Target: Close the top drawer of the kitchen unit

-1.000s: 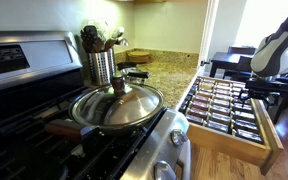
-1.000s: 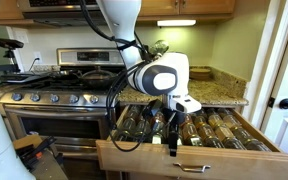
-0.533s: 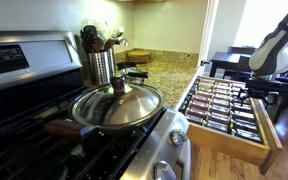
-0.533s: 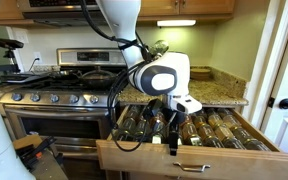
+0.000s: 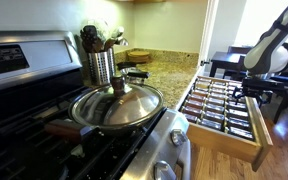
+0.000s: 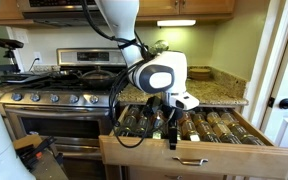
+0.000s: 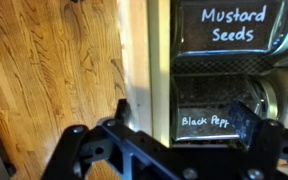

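The top drawer [image 6: 234,160] of the kitchen unit [image 6: 220,96] stands pulled out, with rows of metal-lidded spice jars [image 5: 222,108] inside. It also shows in an exterior view [image 5: 265,140]. My gripper [image 6: 172,138] points down at the drawer's front panel, left of its middle. In the wrist view the open gripper [image 7: 184,118] straddles the light-wood front edge [image 7: 139,50]: one finger is outside over the floor, the other inside over a jar marked "Black Pepp" [image 7: 214,105]. In an exterior view the gripper [image 5: 254,94] is at the drawer's outer end.
A stainless stove [image 6: 54,100] stands beside the drawer, with a lidded pan [image 5: 119,105] on its grates. A metal utensil holder [image 5: 101,65] sits on the granite top [image 5: 169,72]. A white door [image 6: 284,70] is close beside the drawer. Wood floor [image 7: 44,70] lies below.
The drawer has slid a little way in toward the unit, and my gripper has moved with its front panel.
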